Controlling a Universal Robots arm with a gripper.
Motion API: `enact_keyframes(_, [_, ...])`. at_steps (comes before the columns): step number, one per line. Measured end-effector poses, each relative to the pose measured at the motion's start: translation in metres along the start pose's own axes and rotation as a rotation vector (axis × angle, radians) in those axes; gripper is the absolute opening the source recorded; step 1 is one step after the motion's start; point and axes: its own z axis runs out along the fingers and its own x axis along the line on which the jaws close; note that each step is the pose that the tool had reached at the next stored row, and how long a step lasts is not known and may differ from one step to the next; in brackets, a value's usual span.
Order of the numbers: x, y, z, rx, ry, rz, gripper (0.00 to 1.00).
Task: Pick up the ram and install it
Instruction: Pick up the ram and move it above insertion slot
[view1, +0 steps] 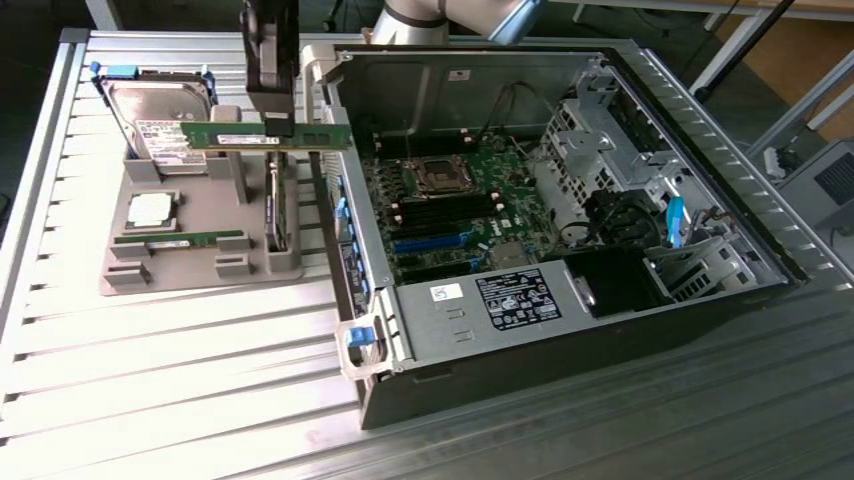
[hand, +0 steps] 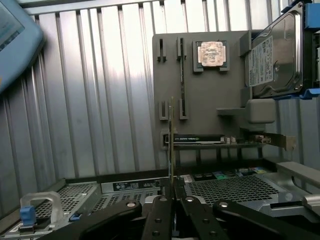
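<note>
a ribbed metal table carried a grey holder tray at nine o'clock of an open computer case in the exterior view. the gripper was clenched on the ram, holding it level in the air over the tray, well clear of the second stick lying near the tray's six o'clock edge. my judgement: the pick-up was done and the install not begun. seating it would call for travel toward three o'clock and lining the stick's edge with a slot on the motherboard.
</note>
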Motion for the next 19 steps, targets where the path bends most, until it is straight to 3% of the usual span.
enact_keyframes(8, [-0.001,-0.0116,-0.0002,0.0001,0.0005,0.000,0.11])
enact_keyframes(9, [-0.002,-0.0192,-0.0004,0.0001,0.0008,0.000,0.11])
enact_keyframes(19, [-0.005,-0.0458,-0.0010,0.0003,0.0021,0.000,0.11])
